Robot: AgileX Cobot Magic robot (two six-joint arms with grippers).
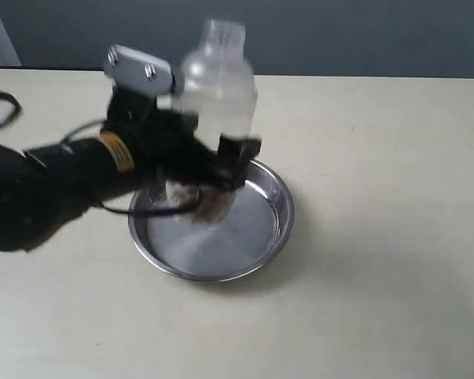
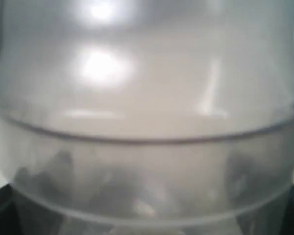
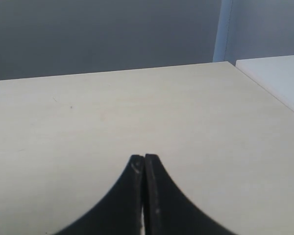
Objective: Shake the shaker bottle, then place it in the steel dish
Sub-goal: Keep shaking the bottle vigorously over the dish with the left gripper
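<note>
The clear shaker bottle (image 1: pixel 218 95) is held upright and motion-blurred in the air above the steel dish (image 1: pixel 257 237). My left gripper (image 1: pixel 213 162) is shut on the bottle's lower body, reaching in from the left. Brown pellets show dimly near the bottle's base. In the left wrist view the bottle (image 2: pixel 147 122) fills nearly the whole picture, blurred, and the dark fingers show at the lower corners. The right gripper (image 3: pixel 145 161) is shut with nothing in it, over bare table, and does not appear in the exterior view.
The cream table (image 1: pixel 379 158) spreads round the dish, with a dark wall behind it. A black cable (image 1: pixel 0 106) lies at the far left. The right wrist view shows the table's corner and a white surface (image 3: pixel 279 78) beyond it.
</note>
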